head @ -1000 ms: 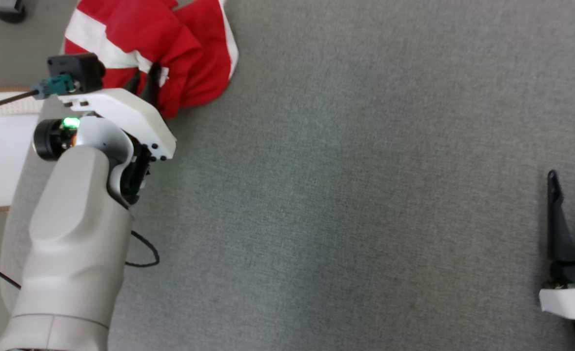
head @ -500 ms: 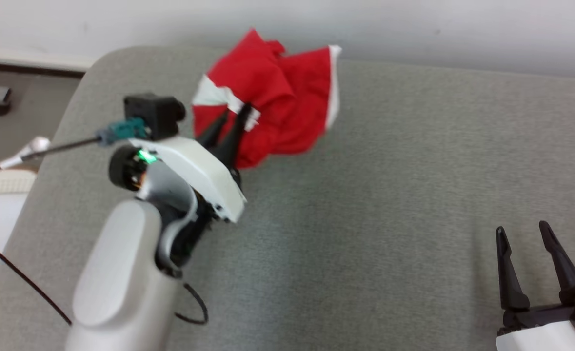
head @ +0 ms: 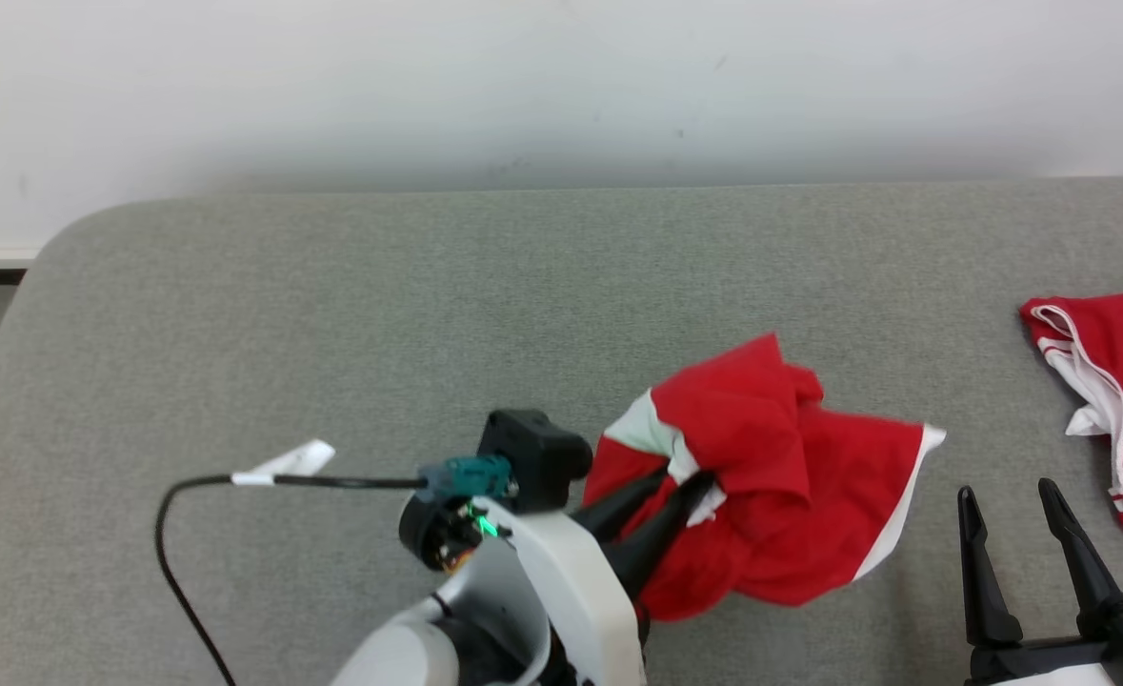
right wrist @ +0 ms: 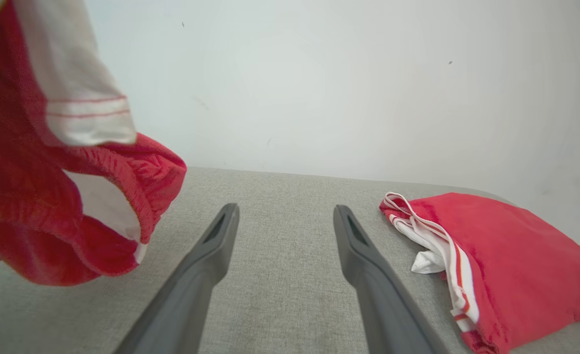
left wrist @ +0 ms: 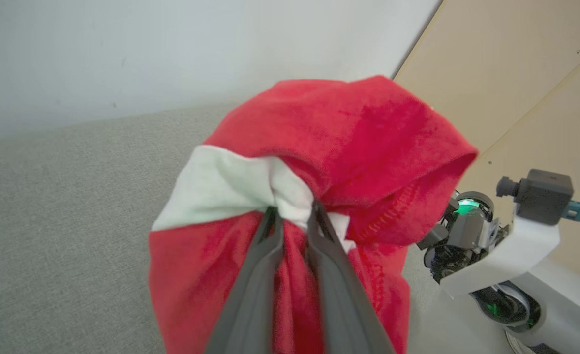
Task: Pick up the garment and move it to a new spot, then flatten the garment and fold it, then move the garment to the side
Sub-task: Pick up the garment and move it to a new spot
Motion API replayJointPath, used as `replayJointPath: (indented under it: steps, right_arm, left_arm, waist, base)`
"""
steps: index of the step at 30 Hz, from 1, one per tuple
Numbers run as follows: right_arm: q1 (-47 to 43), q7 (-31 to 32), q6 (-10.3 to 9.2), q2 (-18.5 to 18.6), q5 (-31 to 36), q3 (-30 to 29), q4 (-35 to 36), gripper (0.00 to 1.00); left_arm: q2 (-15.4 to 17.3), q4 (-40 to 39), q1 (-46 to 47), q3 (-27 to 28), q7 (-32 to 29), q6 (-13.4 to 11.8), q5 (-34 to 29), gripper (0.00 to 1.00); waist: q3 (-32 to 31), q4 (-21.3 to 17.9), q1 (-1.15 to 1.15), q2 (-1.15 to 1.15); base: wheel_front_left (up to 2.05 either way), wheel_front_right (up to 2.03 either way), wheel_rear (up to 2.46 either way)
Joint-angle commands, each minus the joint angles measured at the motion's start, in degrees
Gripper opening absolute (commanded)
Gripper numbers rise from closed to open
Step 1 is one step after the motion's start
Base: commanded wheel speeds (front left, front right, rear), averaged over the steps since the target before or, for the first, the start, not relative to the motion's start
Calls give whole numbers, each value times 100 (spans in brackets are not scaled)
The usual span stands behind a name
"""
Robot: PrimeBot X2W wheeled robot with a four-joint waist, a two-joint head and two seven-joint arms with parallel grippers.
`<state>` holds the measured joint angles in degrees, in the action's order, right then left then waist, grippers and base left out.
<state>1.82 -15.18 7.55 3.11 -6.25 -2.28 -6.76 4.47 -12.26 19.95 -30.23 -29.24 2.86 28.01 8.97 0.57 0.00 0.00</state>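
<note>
The garment [head: 790, 514] is a bunched red shirt with white bands, hanging a little above the grey padded table [head: 332, 314]. My left gripper [head: 690, 481] is shut on it at a white band. In the left wrist view the two fingers [left wrist: 292, 216] pinch the cloth where white meets red, and the garment [left wrist: 349, 142] billows over them. My right gripper [head: 1004, 491] stands open and holds nothing at the lower right, just right of the hanging cloth. In the right wrist view the garment [right wrist: 19, 211] hangs at the left of the open right gripper [right wrist: 285, 209].
A second red cloth with white stripes [head: 1118, 362] lies on the table at the far right, also [right wrist: 516, 246] just right of my right fingers. A pale wall runs behind the table. A black cable [head: 170, 534] loops from my left wrist. A beige panel [left wrist: 540, 73] stands beside the table.
The head camera has swung, so the whole picture has shifted. My left gripper, still shut on the garment, has carried it from the table's left corner toward the right. The right gripper stays open.
</note>
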Motion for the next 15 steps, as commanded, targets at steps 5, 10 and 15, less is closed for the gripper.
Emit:
replayJointPath:
  steps: [5,10,15]
  right_arm:
    - [3,10,-14,-19,-80,8,-27,100]
    - [103,10,-14,-17,-213,83,-57,100]
    - [143,10,-14,-17,-239,77,-88,100]
  left_arm:
    - [7,275,-320,-296,163,-146,-308,0]
    - [-110,932,-412,-668,528,-241,-218,0]
    - [-143,1562,-275,-1232,992,-301,-81,0]
  waist:
    - [70,-195,0,0]
    - [131,-337,0,0]
    - [179,-458,0,0]
  base:
    - [0,0,0]
    - [0,0,0]
    - [0,0,0]
